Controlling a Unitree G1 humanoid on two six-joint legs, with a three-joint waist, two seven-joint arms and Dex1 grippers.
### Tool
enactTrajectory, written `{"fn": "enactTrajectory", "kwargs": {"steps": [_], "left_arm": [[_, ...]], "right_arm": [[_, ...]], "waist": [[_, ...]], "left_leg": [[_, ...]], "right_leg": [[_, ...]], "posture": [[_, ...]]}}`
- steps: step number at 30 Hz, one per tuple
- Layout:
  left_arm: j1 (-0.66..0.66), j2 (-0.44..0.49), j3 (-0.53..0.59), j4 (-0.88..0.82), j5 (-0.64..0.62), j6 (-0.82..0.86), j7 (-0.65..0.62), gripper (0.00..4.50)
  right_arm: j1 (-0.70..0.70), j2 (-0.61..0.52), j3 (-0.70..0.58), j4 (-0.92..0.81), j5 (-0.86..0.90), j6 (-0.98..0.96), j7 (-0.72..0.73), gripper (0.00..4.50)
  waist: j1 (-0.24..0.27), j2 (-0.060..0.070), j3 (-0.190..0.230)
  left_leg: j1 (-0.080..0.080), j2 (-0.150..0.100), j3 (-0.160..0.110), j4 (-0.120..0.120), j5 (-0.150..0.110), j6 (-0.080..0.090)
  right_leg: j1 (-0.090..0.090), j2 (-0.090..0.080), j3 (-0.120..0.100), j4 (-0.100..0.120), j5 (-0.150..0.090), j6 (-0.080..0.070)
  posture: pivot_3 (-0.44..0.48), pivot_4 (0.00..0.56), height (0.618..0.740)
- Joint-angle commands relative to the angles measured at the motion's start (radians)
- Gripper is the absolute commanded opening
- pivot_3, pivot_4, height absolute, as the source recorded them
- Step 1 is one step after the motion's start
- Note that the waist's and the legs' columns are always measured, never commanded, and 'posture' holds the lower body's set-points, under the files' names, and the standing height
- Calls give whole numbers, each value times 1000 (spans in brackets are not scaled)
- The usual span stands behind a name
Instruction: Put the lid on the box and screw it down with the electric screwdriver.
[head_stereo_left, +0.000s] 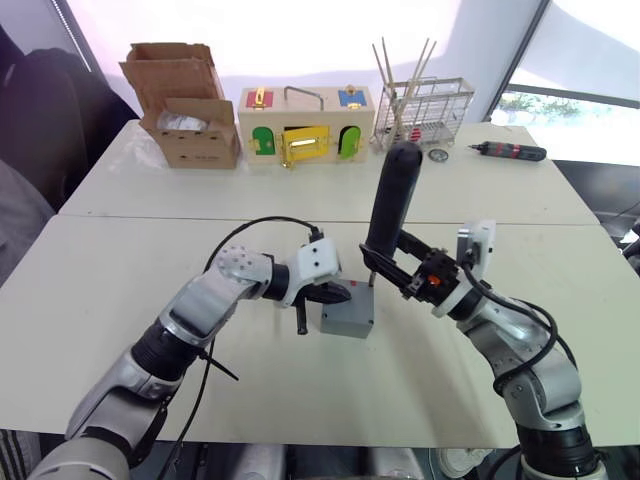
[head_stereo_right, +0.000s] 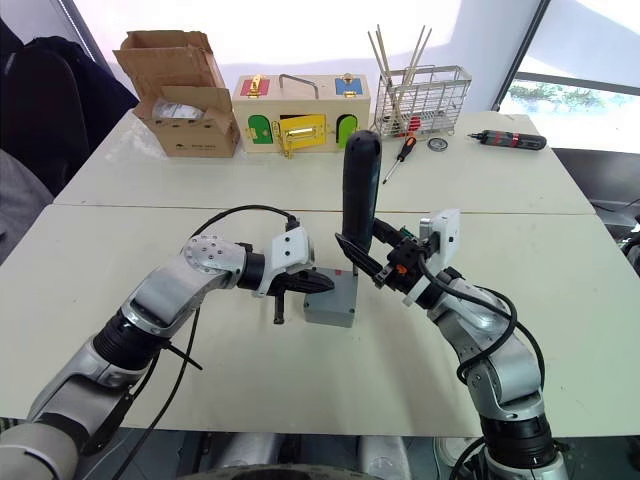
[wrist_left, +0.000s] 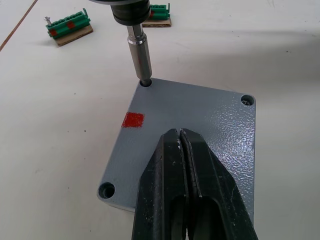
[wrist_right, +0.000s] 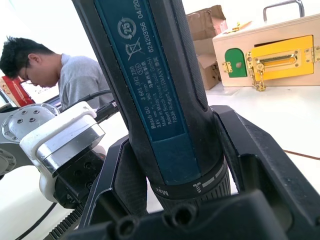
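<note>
1. We hold the electric screwdriver (head_stereo_left: 393, 195) nearly upright in our right gripper (head_stereo_left: 392, 266), whose fingers are clamped around the lower part of its thick black body; its metal bit (wrist_left: 139, 56) sits in a corner screw hole of the lid.
2. On our left, the left gripper (wrist_left: 181, 150) has its fingers pressed together with nothing between them, tips resting flat on the lid (wrist_left: 197, 125).
3. The lid sits on the box (head_stereo_left: 349, 316), which stands on the white table (head_stereo_left: 120, 290) between the two grippers; a small red mark (wrist_left: 133, 119) shows on the lid near the bit.
4. Further back we see a cardboard carton (head_stereo_left: 187, 105), then a wooden box with coloured doors (head_stereo_left: 305, 123), then a wire basket (head_stereo_left: 425, 110).
5. At far right a slim dark driver (head_stereo_left: 510, 151) lies on the table.
</note>
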Motion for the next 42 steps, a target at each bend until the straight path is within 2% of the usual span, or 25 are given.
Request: {"fn": "enactTrajectory", "kwargs": {"steps": [1,42], "left_arm": [[14,14,-22,4,25,15,-1,0],[12,12,-21,6,27,9,2,0]], "right_arm": [[79,-3,83,110,-25,67,24,1827],[109,-2,101,153,-75,30,14,1827]], "waist": [[0,0,0],[0,-1,0]], "left_leg": [[0,0,0,0,0,0],[-1,0,0,-3,-1,0]], "right_leg": [[0,0,0,0,0,0],[0,-3,0,-4,-3,-6]], "posture": [[0,150,735],[0,150,735]]}}
